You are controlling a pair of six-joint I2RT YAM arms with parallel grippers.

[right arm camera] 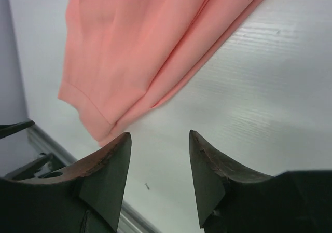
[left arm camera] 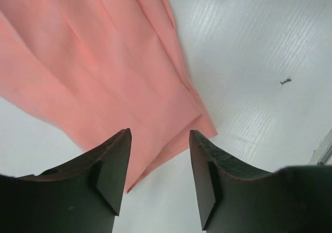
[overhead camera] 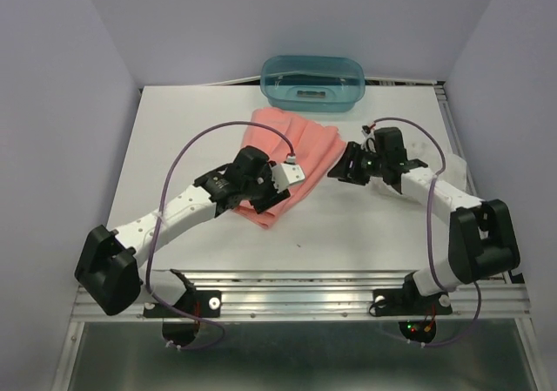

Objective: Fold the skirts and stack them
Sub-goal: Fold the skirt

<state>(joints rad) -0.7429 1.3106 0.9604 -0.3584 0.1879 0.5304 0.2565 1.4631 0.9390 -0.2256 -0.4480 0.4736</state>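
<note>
Standing behind pink skirt [overhead camera: 300, 143]: teal tub [overhead camera: 280, 97], contents unclear.

Tub [overhead camera: 313, 82] at far edge, skirt [overhead camera: 296, 151] mid-table, open table [overhead camera: 365, 225] nearside

Pale lavender walls [overhead camera: 52, 104] enclose a white table [overhead camera: 174, 130]; metal rails [overhead camera: 296, 293] edge its front.

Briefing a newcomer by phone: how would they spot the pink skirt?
On the white table, find the teal translucent plastic tub at the far edge. Just nearer than it lies the salmon-pink cloth skirt, the only soft, pink thing there.
</note>
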